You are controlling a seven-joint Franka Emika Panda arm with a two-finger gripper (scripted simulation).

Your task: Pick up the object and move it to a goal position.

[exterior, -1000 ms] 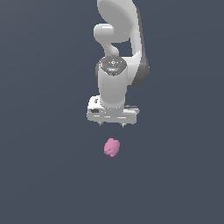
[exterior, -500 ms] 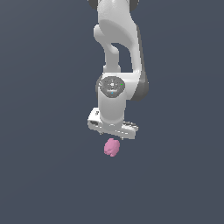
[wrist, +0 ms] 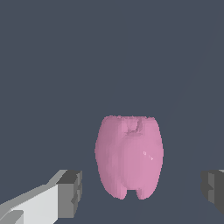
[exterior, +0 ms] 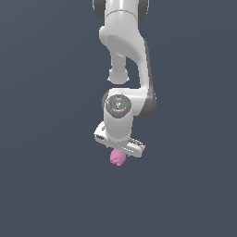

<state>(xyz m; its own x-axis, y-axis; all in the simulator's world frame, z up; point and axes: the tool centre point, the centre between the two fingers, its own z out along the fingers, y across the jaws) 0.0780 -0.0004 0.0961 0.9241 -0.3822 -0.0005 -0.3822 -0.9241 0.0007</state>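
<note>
The object is a small pink lumpy blob (exterior: 117, 158) on the dark grey floor. In the exterior view it sits just under my white gripper (exterior: 119, 150), whose body hides its upper part. In the wrist view the pink blob (wrist: 129, 156) fills the middle, standing between my two dark finger pads (wrist: 71, 193). The pads stand wide apart, one on each side, and neither touches the blob. The gripper (wrist: 142, 190) is open.
The floor (exterior: 51, 185) is a flat, uniform dark grey surface with no other objects in view. My white arm (exterior: 125, 55) rises straight above the gripper toward the top of the exterior view.
The arm has come down steadily. The gripper was clearly above the blob a second ago and now reaches down around it. The blob has not moved.
</note>
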